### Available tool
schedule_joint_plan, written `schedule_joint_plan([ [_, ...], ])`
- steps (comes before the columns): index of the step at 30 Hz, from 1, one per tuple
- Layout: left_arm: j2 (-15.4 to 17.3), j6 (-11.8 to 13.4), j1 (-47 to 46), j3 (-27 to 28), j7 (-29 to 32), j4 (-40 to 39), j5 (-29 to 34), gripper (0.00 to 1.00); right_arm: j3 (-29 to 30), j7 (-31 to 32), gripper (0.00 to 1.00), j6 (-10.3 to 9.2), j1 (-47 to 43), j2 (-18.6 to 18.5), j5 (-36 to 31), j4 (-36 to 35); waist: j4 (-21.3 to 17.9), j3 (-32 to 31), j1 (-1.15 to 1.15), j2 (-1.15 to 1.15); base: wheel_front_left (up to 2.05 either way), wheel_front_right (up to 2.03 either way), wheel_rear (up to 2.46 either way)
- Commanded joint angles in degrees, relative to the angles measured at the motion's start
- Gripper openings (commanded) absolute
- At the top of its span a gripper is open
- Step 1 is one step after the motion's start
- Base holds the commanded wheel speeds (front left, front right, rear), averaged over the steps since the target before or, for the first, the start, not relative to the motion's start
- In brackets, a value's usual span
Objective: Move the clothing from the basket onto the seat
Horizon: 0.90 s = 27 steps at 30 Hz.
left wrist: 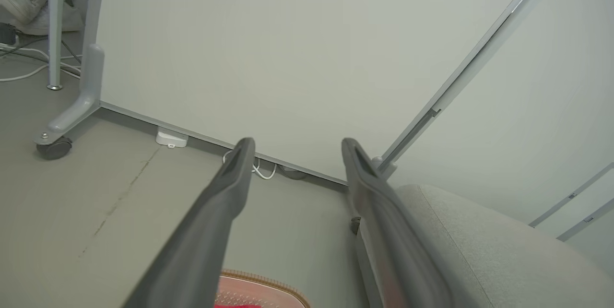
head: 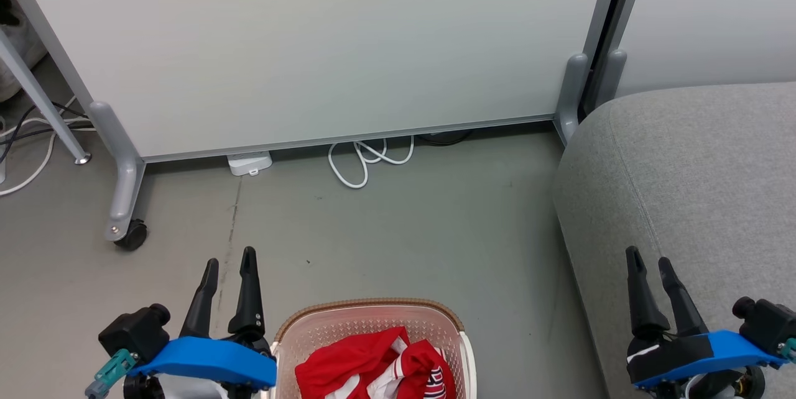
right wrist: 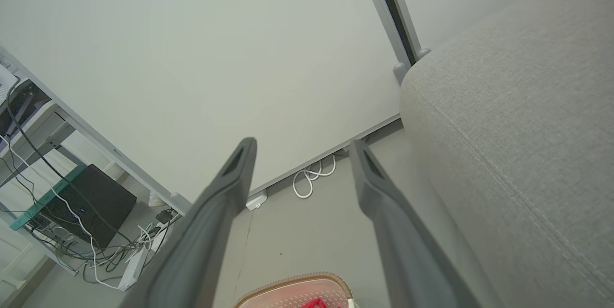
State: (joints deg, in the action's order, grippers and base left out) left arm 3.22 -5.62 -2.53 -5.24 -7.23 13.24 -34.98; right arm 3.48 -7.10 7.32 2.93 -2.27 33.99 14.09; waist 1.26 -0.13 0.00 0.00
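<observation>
Clothing heaped in basket | seat holds none yet | left fingers, right fingers spread apart, empty | whole transfer left to do

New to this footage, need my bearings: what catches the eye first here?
The red clothing, heaped in the basket at the head view's bottom middle, draws the eye first. The big grey seat takes the right side. The left gripper and right gripper stand open at lower left and lower right.
</observation>
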Motion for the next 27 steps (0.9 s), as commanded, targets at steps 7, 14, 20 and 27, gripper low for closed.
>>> schedule_joint_plan([
  [7, 0.5, 0.0, -1.5, -1.0, -1.6, 0.3, 6.0, 1.0, 0.2, -1.0, 1.0, 0.16, 1.1, -0.5, -6.6, -0.5, 0.2, -0.1, 0.0, 0.0, 0.0, 0.0, 0.0],
  [14, 0.8, 0.0, -1.6, -2.0, -2.6, 1.1, 10.3, 1.0, 0.1, -1.7, 1.0, 0.15, 1.0, -0.6, -10.9, -0.4, 0.4, -0.1, 0.0, 0.0, 0.0, 0.0, 0.0],
  [20, 0.8, 0.1, -1.7, -2.2, -3.2, 1.5, 12.8, 1.0, 0.0, -2.2, 1.0, 0.16, 1.1, -0.6, -13.9, -0.4, 0.5, -0.2, 0.0, 0.0, 0.0, 0.0, 0.0],
  [27, 0.5, -0.3, -1.8, -2.5, -4.1, 2.6, 15.2, 1.0, 0.1, -2.8, 1.0, 0.17, 0.5, -0.7, -17.6, -0.7, 0.8, -0.3, 0.0, 0.0, 0.0, 0.0, 0.0],
])
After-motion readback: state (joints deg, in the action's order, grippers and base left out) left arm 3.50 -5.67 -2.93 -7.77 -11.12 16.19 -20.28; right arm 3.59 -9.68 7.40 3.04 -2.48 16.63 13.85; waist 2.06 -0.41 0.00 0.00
